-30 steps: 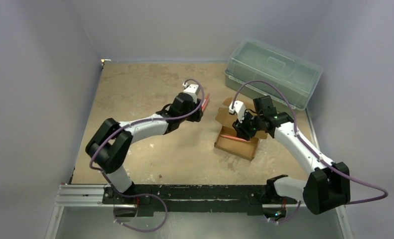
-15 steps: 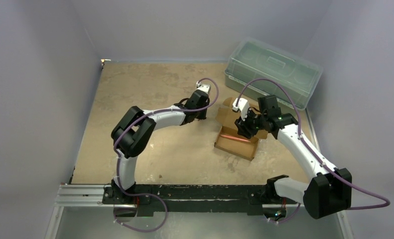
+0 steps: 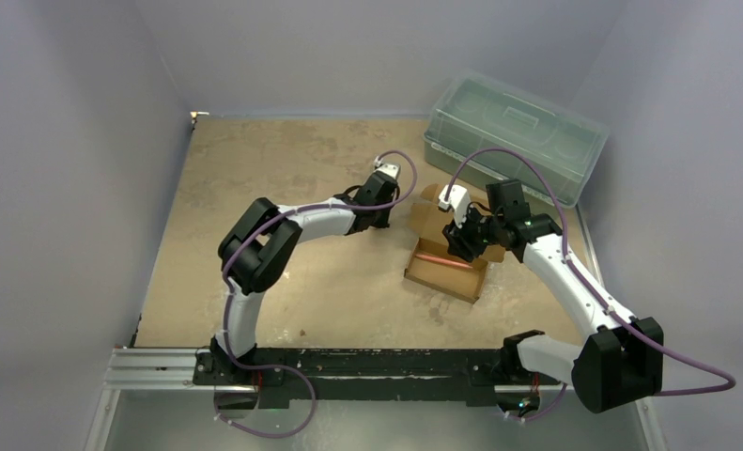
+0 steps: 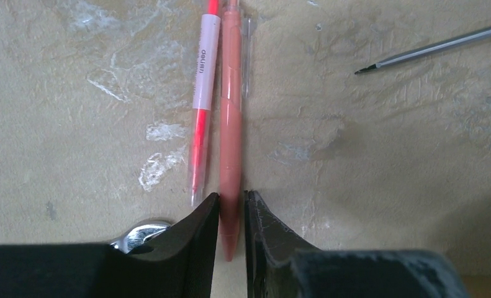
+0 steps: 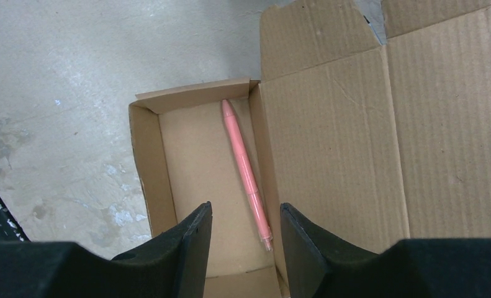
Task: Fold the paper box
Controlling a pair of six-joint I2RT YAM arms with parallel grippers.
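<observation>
On a scuffed tan table [image 3: 283, 169], my left gripper [image 4: 231, 211] pinches a salmon pen [image 4: 230, 136] near the open paper box [image 5: 187, 161]. My right gripper [image 5: 246, 230] hovers half-open above it. Likely next: load the pen, then close the flaps.

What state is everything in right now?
box: open, lid flap laid back, not folded shut
pink pen: lying inside the box
salmon pen: flat on the table, pinched near one end
left gripper: shut on the salmon pen
red pen: loose on the table, beside the salmon pen
right gripper: open, empty, above the box
bin: lid on
</observation>
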